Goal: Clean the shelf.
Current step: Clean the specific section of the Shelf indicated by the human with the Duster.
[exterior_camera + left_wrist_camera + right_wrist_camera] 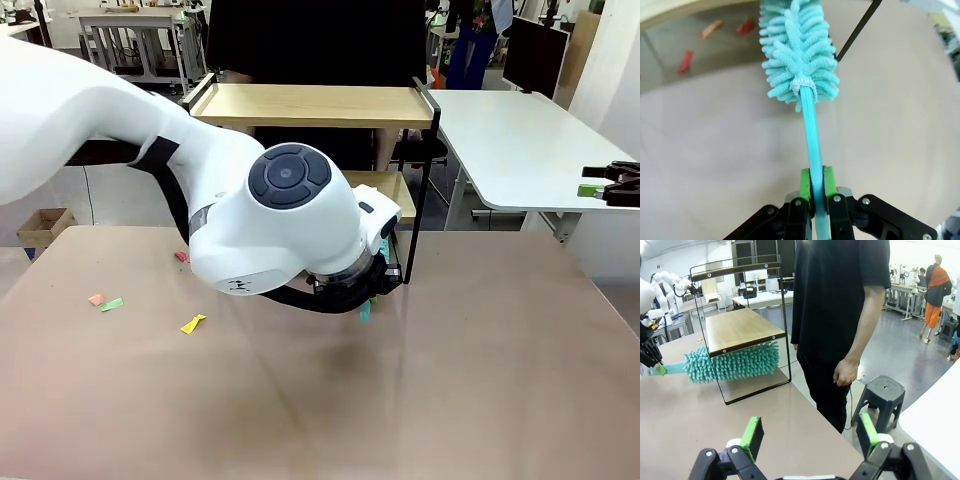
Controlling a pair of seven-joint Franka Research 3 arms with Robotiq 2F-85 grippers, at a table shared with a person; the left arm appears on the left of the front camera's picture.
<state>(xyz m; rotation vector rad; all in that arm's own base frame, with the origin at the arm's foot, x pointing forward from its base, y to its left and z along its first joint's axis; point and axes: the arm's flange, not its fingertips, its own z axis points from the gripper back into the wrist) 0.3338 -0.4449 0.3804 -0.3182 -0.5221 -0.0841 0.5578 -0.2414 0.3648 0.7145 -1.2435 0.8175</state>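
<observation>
Seemingly tight, left pincer [816,181] around duster [799,60]

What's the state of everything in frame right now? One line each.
shelf, upright on the table, boards bare on top
duster, head under the shelf's lower board
left hand, shut on the duster's handle
right hand, open, empty
paper scraps, loose on the table, some under the shelf
person's hand, hanging at the side, empty

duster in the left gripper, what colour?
The duster is turquoise, head and handle alike; clearest in the left wrist view.
</observation>
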